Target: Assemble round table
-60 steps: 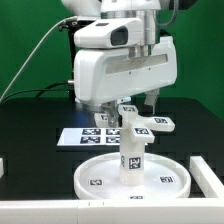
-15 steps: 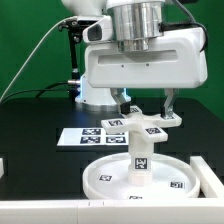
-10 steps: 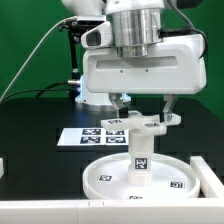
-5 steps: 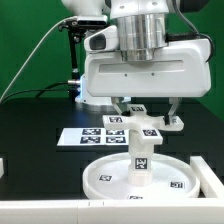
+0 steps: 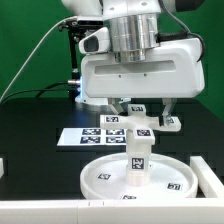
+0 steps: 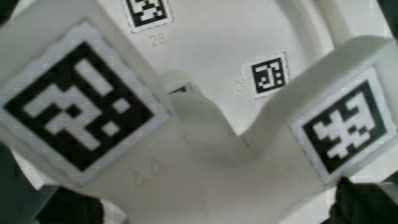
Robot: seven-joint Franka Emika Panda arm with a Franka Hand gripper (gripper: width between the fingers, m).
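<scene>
While the jaws stand wide apart, nothing is gripped.

Nearest the camera, the rimmed round disc (image 5: 137,175) is seen flat on the black worktop (image 5: 30,125), below the jaws; the cylinder leg (image 5: 137,155) stands upright on its centre, the cross-shaped foot (image 5: 142,127) sits on the leg between the spread fingers (image 5: 168,105), and the marker board (image 5: 92,135) lies beyond.

The round disc (image 5: 137,176) below the tool looks like smooth white plastic with a faint sheen. The leg (image 5: 137,152) standing on it and the cross-shaped foot (image 6: 222,150) right under the tool have the same smooth matt white finish, with printed black-white tags. The bench (image 5: 35,140) is matt black. The marker board (image 5: 85,135) behind looks flat and paper-like.
</scene>
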